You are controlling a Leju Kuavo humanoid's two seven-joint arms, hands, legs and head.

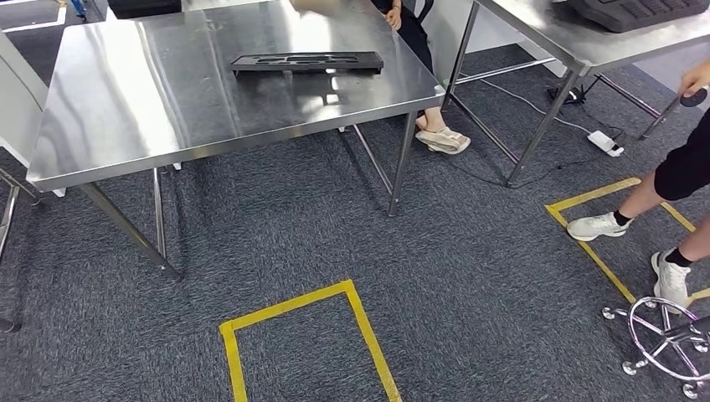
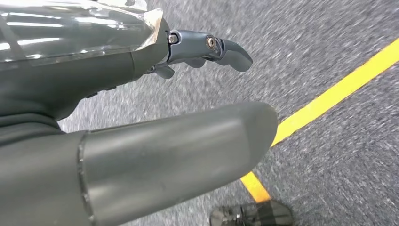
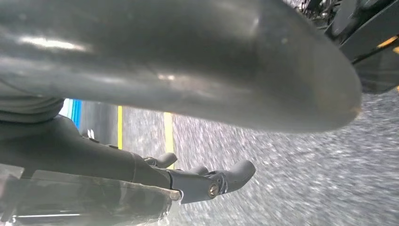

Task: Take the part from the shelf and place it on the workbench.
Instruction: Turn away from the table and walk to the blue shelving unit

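So you've got the flat black cut-out part [image 1: 307, 61] lying on the shiny steel bench [image 1: 126, 109]. Left robot hand [image 2: 155, 117] and right robot hand [image 3: 188, 117] both hang over grey carpet [image 1: 469, 276], fingers apart, holding nothing.

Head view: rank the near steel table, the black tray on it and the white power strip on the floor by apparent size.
1. Table, largest.
2. Tray.
3. Power strip, smallest.

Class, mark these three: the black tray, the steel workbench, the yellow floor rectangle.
black tray [image 1: 306, 61], head view, top face.
steel workbench [image 1: 167, 100], head view, bare tabletop.
yellow floor rectangle [image 1: 287, 306], head view, far tape edge.
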